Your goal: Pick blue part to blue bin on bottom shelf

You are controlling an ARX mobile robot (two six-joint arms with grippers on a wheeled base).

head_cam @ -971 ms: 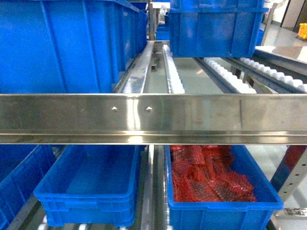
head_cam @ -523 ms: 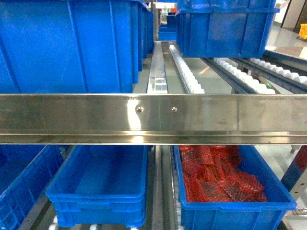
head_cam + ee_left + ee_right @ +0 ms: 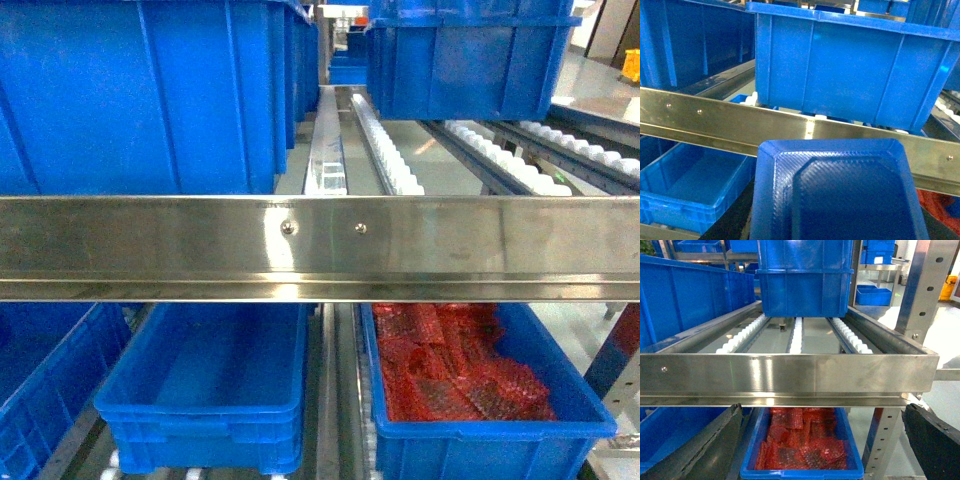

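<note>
Left wrist view, lower centre: the blue part (image 3: 840, 192) fills the foreground; the left gripper is most likely holding it. Lower left of head view: blue bin (image 3: 205, 385) on bottom shelf (image 3: 330, 400). Right gripper (image 3: 815, 440) fingers stand apart.

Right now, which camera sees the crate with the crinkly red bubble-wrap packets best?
The head view: the bright-blue plastic crate of red bubble-wrap packets shows under the steel rail with its rim, though the bottom is cropped. The right wrist view shows the crate from the front, partly cropped. The left wrist view catches only a red sliver.
</note>
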